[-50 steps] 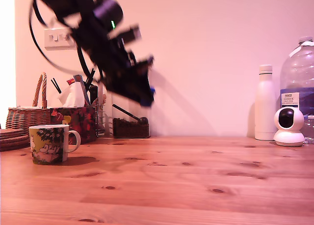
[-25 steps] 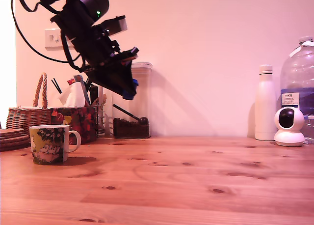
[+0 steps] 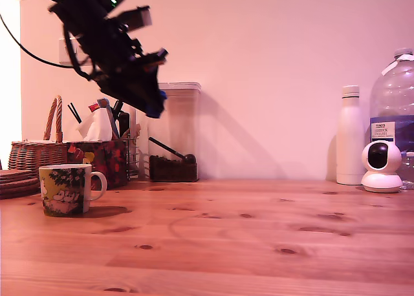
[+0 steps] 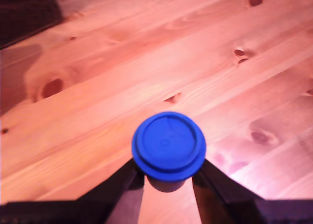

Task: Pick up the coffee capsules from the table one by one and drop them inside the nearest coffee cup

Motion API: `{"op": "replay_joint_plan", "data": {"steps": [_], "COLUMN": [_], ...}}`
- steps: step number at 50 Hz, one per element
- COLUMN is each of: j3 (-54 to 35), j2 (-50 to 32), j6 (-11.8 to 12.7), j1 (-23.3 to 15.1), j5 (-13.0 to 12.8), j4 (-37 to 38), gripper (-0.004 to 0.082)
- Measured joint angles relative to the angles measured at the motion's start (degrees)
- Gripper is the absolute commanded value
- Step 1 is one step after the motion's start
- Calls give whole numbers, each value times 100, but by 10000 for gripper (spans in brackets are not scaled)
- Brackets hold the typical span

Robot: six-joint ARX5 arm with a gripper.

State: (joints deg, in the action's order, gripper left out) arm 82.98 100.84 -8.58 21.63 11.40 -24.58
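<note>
The two black fingers (image 4: 122,185) are pinched on a round blue coffee capsule (image 4: 168,145), so the gripper (image 3: 152,105) hangs loaded high over the orange-brown pine table (image 3: 259,238). The small white printed ceramic mug (image 3: 65,189) sits below, toward the exterior view's left. Letting go before it's lined up over the rim probably bounces the capsule onto the wood.

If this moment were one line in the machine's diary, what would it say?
phase: carrying | hand: shut on blue capsule | position: high above table | coffee cup: upright, on the exterior view's left
</note>
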Motion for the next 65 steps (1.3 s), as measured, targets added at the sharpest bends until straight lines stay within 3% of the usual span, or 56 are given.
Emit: {"op": "replay_joint_plan", "data": {"steps": [18, 37, 65], "j3": [-1073, -1884, -2240], "j2": [-708, -1224, -1266], "j6": [4, 201, 238], "j1": [-533, -1178, -1679], "j5": [-61, -144, -280], "j4": [501, 883, 918], "gripper": [200, 200, 201]}}
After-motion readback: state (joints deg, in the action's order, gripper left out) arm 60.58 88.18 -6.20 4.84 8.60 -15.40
